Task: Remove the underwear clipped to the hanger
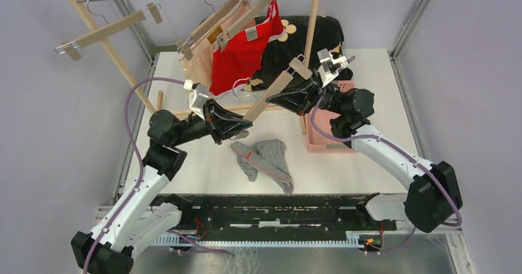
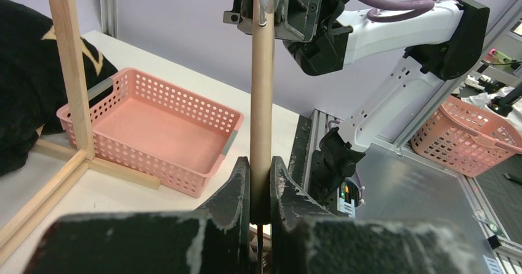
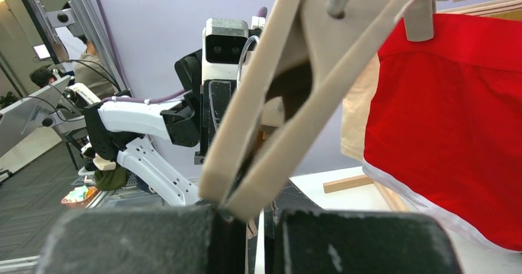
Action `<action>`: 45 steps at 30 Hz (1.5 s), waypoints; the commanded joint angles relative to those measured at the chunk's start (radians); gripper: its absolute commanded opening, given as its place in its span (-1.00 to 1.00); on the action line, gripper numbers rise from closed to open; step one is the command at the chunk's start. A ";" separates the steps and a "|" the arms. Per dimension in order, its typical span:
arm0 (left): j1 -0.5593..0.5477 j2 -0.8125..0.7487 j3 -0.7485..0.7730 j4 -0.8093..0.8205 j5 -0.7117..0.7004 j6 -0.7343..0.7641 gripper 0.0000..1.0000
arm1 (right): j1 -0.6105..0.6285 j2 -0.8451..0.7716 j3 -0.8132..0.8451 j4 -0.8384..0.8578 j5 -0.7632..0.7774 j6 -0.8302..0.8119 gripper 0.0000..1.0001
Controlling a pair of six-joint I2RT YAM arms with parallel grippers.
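Observation:
A bare wooden hanger hangs slantwise over the table between my two arms. My left gripper is shut on its lower end; in the left wrist view the jaws pinch the bar. My right gripper is shut on the hanger's clip. The grey-and-white striped underwear lies loose on the table below. The red underwear and the beige underwear hang clipped on hangers at the rack.
The wooden rack with its metal rod stands at the back, an empty hanger at its left. A big black cushion lies behind it. A pink basket sits under my right arm.

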 commanded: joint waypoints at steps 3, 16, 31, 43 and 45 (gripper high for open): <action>0.001 -0.016 0.091 -0.092 0.019 0.068 -0.94 | 0.009 -0.018 0.048 -0.036 -0.060 -0.063 -0.98; 0.001 -0.122 0.181 -0.287 -0.146 0.125 -0.94 | 0.013 -0.127 -0.030 -0.331 0.057 -0.290 0.49; 0.002 -0.280 0.447 -1.099 -0.742 0.233 -0.94 | 0.219 -0.366 -0.337 -0.963 0.679 -0.609 0.47; 0.039 -0.399 0.601 -1.366 -0.974 0.247 -0.94 | 0.344 0.117 -0.248 -0.850 0.823 -0.589 0.45; 0.052 -0.405 0.623 -1.389 -0.994 0.252 -0.94 | 0.344 0.149 -0.259 -0.813 0.836 -0.584 0.45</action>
